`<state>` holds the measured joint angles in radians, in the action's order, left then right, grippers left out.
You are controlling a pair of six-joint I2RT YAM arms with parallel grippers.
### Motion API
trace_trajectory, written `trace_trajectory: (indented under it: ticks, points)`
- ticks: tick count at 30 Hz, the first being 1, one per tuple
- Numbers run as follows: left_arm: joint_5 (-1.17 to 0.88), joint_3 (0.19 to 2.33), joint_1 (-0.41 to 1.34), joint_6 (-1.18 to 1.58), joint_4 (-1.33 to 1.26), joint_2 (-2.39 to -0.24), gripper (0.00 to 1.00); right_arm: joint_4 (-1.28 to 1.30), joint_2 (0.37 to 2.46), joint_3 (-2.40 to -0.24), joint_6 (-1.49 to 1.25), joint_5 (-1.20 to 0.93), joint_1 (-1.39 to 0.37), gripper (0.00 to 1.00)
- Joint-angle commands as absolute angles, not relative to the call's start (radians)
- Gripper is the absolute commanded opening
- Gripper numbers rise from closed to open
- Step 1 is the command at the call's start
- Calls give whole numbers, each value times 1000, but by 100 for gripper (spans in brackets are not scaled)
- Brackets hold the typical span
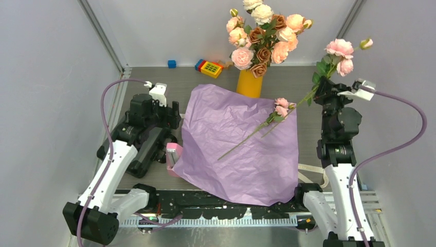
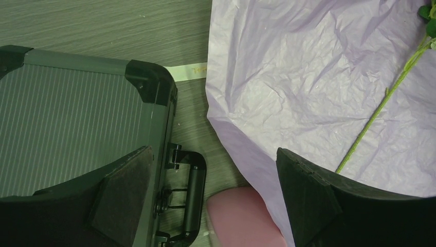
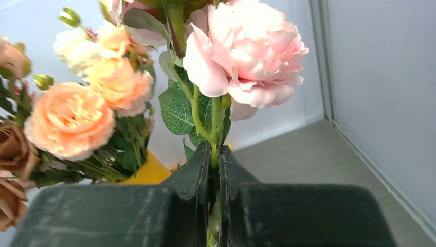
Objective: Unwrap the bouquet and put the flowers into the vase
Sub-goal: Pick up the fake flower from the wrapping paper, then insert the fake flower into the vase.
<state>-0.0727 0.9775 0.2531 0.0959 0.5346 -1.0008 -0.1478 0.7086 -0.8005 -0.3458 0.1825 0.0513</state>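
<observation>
Right wrist view has my right hand (image 3: 215,154) pinched narrow on a thin green stem (image 3: 213,121), with its big pink rose (image 3: 247,62) standing above the fingers. From above, that hand sits at 2 o'clock of the spread purple paper (image 1: 231,149), and the vase (image 1: 249,84) is at the paper's 12 o'clock. I judge the main risk to be the grip. It is on a slim stem under a heavy head, so the stem could swivel or slip as I swing it over. The vase is already crowded with flowers (image 1: 262,36). Its mouth is hidden under the blooms, so I could catch on them, miss the opening, or nudge the top-heavy vase over. A second stem (image 1: 267,122) lies on the paper, running from 7 to 1 o'clock, not yet in the vase. My left hand (image 2: 213,152) is spread wide and holds nothing, above the paper's 9 o'clock edge beside a black case (image 2: 77,113). The case looks shut, and I cannot see what is inside.
</observation>
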Motion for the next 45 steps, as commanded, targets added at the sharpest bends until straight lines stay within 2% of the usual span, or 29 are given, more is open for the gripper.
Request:
trace_trajectory:
  ticks: [1,10,24,45]
  points:
    - [-62,972,249,83,505,-964,92,-335,774,-910,-188,272,-30,0]
    - [-70,974,249,83,505,-971,92,-546,887,-987,-112,309,-113,0]
    - [-63,973,249,81,506,-967,92,-756,978,-1081,-155,382,-121,0]
    - [-74,968,249,86,502,-970,92,-843,1082,-1195,-224,347,-121,0]
